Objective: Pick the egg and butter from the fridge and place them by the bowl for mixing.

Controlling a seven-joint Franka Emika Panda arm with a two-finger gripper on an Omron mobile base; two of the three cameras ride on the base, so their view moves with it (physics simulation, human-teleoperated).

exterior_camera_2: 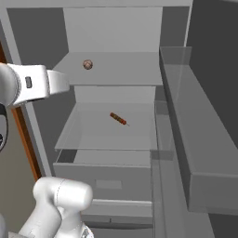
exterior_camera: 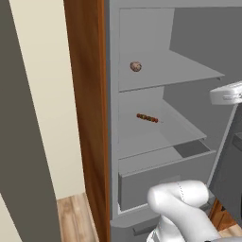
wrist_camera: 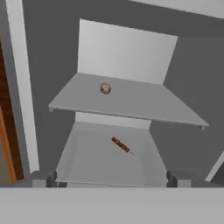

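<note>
On upper fridge [exterior_camera: 142,198] shelf | egg [exterior_camera: 135,66]: small, brownish, mottled, round

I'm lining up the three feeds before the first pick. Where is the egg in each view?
Left base view: the egg sits upper centre, on the fridge's top shelf, near its left wall.
Right base view: egg upper left, same shelf, towards the back.
Hand view: egg above centre on that shelf.
Shared landmark: the skewer on the shelf just below.
</note>
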